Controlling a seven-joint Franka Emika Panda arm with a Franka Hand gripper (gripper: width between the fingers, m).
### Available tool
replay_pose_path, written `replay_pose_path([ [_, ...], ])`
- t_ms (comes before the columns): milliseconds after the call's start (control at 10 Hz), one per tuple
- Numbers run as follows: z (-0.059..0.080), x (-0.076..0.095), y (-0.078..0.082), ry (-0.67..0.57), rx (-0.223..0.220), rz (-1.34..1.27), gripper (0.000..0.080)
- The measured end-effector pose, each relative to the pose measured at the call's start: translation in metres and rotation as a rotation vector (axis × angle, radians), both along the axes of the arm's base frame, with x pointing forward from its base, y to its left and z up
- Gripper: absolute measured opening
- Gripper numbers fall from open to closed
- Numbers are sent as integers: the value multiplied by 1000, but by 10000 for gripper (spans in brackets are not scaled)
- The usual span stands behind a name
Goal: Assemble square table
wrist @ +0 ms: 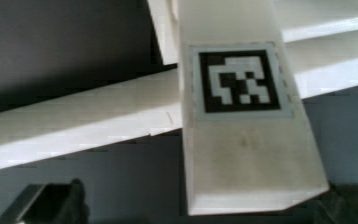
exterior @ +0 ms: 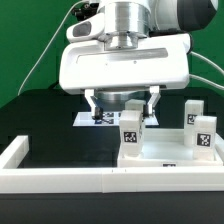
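So the gripper is hanging with its jaws spread wide and nothing between them, right above one of the upright legs. My guess is it's lining up to straddle that leg from the top, which is why it's opened all the way. In the wrist view you only catch the dark fingertips at the corners of the shot, apart from each other, with a long white tagged piece running between them; I take it for that same leg seen end-on-ish, but can't swear to it. The square tabletop lies flat against the low white border wall, probably pushed there so it stays put while legs go in. Two legs over on the exterior view's right stand on it too, whether screwed in or just resting I can't tell. The marker board sits behind, only partly blocked by the fingers and legs. A fourth leg is in sight just behind the one under the gripper, and the corner holes aren't visible.
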State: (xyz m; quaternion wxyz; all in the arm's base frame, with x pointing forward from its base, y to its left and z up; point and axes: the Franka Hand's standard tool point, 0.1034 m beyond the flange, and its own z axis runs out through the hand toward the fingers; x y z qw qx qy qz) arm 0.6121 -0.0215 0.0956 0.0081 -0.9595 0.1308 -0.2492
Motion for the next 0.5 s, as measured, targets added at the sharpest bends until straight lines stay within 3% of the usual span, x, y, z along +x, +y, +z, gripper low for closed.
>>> replay_pose_path([
  [200,-7,-3,5,49,36,2,649],
  [500,-16,-4,17,256,177,11,649],
])
